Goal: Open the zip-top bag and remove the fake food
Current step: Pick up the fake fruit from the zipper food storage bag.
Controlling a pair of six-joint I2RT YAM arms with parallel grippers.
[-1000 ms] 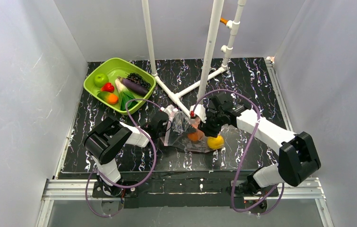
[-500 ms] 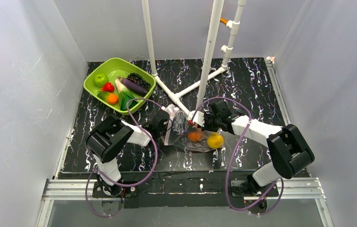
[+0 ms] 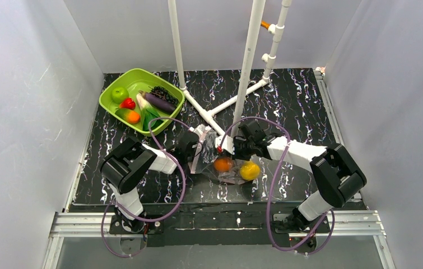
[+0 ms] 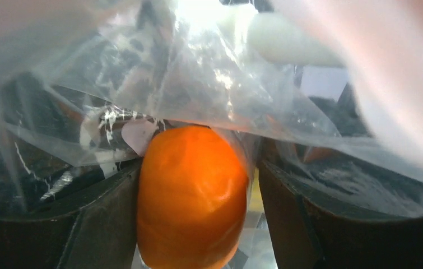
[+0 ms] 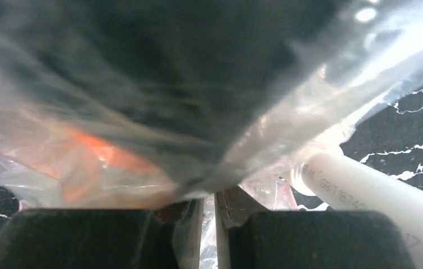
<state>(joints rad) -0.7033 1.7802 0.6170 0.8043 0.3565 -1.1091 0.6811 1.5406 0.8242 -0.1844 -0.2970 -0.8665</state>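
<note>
With the right end effector pinched on bag film and the left end effector spread astride the orange, hold the mouth taut. Close gently on the orange without trapping plastic, then draw out low. Mind the lemon just beside it, at the bag's near edge, mid-tabletop.
</note>
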